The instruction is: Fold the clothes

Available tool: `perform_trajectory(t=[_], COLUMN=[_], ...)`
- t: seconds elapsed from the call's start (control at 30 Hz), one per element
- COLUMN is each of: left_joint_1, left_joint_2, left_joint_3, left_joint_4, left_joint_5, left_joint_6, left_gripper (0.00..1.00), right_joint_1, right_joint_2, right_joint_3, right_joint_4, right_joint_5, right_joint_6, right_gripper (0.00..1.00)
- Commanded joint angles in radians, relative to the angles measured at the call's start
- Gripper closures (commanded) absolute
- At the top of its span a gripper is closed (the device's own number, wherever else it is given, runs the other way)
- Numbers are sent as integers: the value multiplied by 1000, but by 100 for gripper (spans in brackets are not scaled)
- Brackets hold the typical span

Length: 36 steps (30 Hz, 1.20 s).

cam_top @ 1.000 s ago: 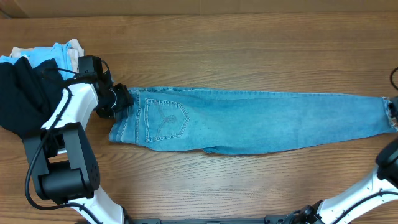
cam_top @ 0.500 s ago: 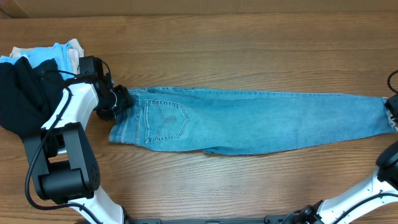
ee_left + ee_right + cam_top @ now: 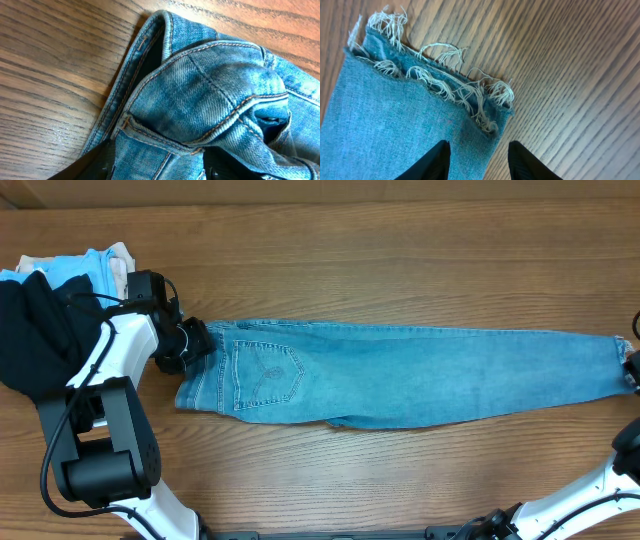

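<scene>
The light blue jeans [image 3: 400, 375] lie flat across the table, folded lengthwise, with the waist at the left and the frayed hems [image 3: 628, 365] at the right edge. My left gripper [image 3: 190, 340] is at the waistband's upper corner. In the left wrist view, bunched denim [image 3: 210, 95] fills the gap between its dark fingers [image 3: 95, 162]. My right gripper [image 3: 479, 144] hovers open over the corner of the frayed hem [image 3: 450, 85], the cloth's edge running between its fingertips. It barely shows overhead.
A pile of other garments sits at the far left: a black one [image 3: 30, 330], a light blue one [image 3: 80, 265] and a beige one [image 3: 120, 255]. The left arm's base [image 3: 232, 533] stands at the front left. Bare wooden table [image 3: 400, 270] surrounds the jeans.
At the right edge of the overhead view, the right arm has slipped slightly further out of frame. The jeans and left gripper have not moved.
</scene>
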Motion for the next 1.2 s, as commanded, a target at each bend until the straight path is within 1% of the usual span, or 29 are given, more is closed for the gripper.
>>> perform_trajectory(t=[0.0,0.17,0.27,0.33,0.4,0.43,0.6,0.8,1.03,1.07,1.13,1.17], left_joint_1=[-4,-4,-4,-4,-4,-4,-4,-4,-4,-4,-4,-4], left_joint_2=[13,13,13,13,13,13,13,13,13,13,13,13], left_joint_3=[21,21,21,21,21,21,21,21,21,21,21,21], left_joint_4=[-7,-11,-13,-13,-15,-15,-21,-36,-45,-45,-46,-48], left_joint_5=[5,4,4,4,5,4,4,4,4,4,4,4], left_joint_6=[-14,-14,-14,-14,-14,-14,-13,-14,-14,-14,-14,-14], left_gripper=[41,41,41,40,40,40,40,40,40,40,40,40], right_joint_1=[-4,-4,-4,-4,-4,-4,-19,-99,-154,-154,-151,-148], right_joint_2=[7,7,7,7,7,7,-2,-45,-8,-8,-8,-8], right_joint_3=[-32,-74,-75,-75,-75,-75,-46,-13,-23,-30,-35,-35], right_joint_4=[19,73,94,103,111,116,121,163,161,165,174,176], right_joint_5=[-7,-32,-52,-51,-51,-51,-51,-21,-21,-21,-24,-26], right_joint_6=[-3,-2,1,1,1,1,79,207,208,208,208,208], right_gripper=[59,61,66,74,91,96,96,96,95,93,80,72])
